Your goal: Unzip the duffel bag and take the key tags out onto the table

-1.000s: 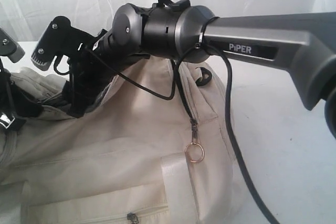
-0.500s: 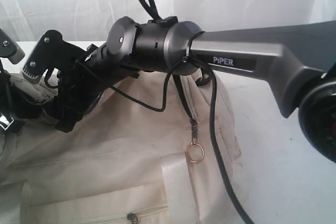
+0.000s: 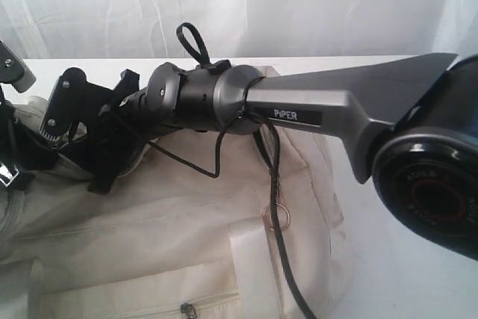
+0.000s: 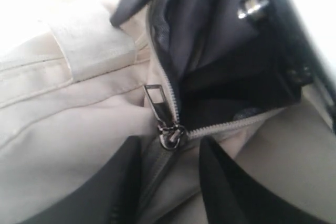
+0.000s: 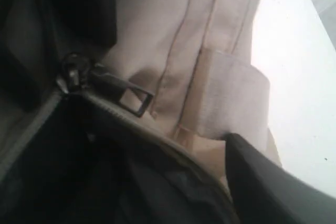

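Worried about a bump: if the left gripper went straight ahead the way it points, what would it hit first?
Probably the zipper slider, which sits just ahead, between the fingertips of the left gripper, at the end of the open zipper on the bag. Past it is the dark lining, though depth is hard to judge.

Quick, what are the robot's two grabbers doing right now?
Left gripper: fingers apart around a fold of the duffel bag; pinching or not, cannot tell.
Right gripper: at the bag's opening, only one finger shows; cannot tell.

Grey arm (image 3: 336, 98), PiPER lettering (image 3: 291, 115), black wrist (image 3: 187, 98), trailing black cable (image 3: 280, 222).
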Tool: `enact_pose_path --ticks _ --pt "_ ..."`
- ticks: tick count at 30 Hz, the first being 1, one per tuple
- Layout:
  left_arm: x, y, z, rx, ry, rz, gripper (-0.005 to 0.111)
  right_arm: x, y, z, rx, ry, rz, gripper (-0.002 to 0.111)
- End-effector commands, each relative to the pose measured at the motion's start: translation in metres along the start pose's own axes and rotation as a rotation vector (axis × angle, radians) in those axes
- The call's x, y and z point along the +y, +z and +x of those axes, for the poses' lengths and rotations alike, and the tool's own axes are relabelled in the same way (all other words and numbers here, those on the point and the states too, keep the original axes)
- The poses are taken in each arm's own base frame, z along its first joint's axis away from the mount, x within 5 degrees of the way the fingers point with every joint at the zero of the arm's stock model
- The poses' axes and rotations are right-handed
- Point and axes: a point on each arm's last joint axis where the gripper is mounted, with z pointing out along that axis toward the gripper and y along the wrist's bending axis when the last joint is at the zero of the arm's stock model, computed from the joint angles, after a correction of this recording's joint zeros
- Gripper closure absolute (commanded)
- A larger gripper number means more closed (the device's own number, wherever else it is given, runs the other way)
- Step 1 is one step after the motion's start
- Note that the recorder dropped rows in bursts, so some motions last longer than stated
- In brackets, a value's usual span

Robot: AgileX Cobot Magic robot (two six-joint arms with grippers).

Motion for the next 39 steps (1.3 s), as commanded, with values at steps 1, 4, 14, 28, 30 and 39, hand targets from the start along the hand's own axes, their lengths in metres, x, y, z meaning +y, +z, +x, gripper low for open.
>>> enact_pose_path --ticks 1,4,14,28,30,39 --pt "-0.003 -0.001 0.001 0.009 -0.012 0.03 0.065 0.001 0.008 0.002 -0.002 -0.007 0.007 0.071" --pt "-0.003 -0.001 0.001 0.009 -0.012 0.028 0.065 -0.003 0.007 0.0 -0.01 -0.008 0.038 0.093" --pt "0.0 -0.001 0.0 -0.001 -0.014 -0.003 0.065 -0.024 -0.025 -0.027 -0.083 -0.013 0.152 0.108" --pt "0.002 -0.029 -0.013 -0.131 -0.065 -0.15 0.065 -0.044 -0.054 -0.041 -0.126 0.01 0.213 0.108" --pt "-0.002 -0.032 -0.014 -0.131 -0.056 -0.127 0.065 -0.044 -0.054 -0.041 -0.127 0.012 0.214 0.108" --pt "-0.016 -0.053 -0.029 -0.288 0.104 -0.094 0.065 -0.045 -0.056 -0.043 -0.131 0.012 0.22 0.108"
